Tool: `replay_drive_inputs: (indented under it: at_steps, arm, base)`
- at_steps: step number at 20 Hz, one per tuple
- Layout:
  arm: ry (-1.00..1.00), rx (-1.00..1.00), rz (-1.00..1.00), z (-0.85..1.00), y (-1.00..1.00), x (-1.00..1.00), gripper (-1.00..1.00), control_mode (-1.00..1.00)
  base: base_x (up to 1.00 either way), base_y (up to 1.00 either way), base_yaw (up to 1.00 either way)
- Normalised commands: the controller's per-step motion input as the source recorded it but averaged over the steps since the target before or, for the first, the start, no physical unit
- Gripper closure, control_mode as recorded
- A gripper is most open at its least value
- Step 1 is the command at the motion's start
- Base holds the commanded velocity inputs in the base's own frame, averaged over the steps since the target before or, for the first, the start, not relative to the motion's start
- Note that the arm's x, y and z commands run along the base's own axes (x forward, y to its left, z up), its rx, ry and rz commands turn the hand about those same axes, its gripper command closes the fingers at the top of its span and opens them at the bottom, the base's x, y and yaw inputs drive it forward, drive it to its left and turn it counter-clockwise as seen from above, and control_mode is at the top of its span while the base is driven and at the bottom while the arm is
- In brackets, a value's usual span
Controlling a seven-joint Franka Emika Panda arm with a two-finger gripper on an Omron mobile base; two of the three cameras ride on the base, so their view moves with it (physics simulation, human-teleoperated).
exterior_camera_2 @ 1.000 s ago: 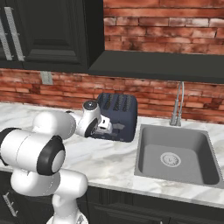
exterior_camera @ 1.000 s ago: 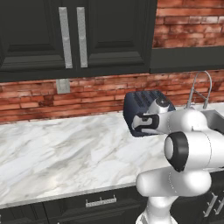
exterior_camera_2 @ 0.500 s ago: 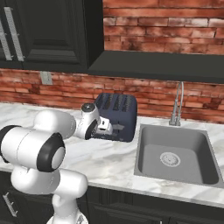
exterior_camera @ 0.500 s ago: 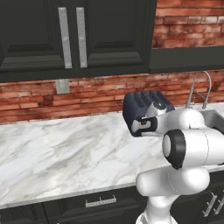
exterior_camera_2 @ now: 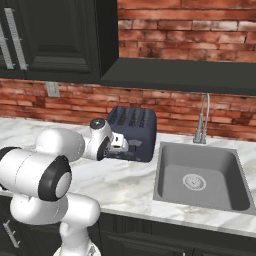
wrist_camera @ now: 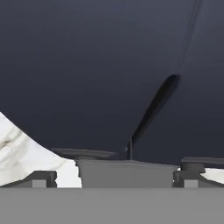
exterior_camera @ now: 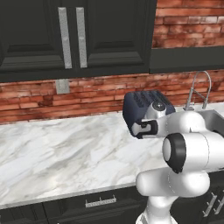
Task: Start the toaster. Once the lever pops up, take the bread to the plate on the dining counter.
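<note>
My arm bends low and reaches forward, so my gripper (exterior_camera_2: 131, 144) is right up against the front of the one dark toaster (exterior_camera_2: 134, 131). My two fingers are spread wide and hold nothing. The toaster stands on the marble worktop (exterior_camera: 65, 148) by the brick wall, next to one sink (exterior_camera_2: 202, 177) with one tap (exterior_camera_2: 202, 120).

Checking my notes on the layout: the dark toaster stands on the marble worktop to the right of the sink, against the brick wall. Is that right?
Not quite. The toaster stands to the left of the sink, not the right, as the right base view shows. It is on the marble worktop against the brick wall.
</note>
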Motion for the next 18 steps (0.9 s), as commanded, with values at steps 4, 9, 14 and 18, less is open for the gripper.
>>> replay_drive_inputs:
  at_steps: [4, 9, 14, 18]
  arm:
    - [0.0, 0.0, 0.0, 0.12, 0.0, -0.21, -1.0, -1.0]
    - [-0.01, 0.0, 0.0, 0.18, -0.02, -0.19, -1.0, -1.0]
    - [0.0, 0.02, 0.0, 0.33, -0.11, -0.15, -1.0, -1.0]
    - [0.0, 0.03, 0.0, 0.37, -0.18, -0.18, -1.0, -1.0]
  base:
    - [0.0, 0.0, 0.0]
    - [0.0, 0.0, 0.0]
    - [0.0, 0.0, 0.0]
    - [0.0, 0.0, 0.0]
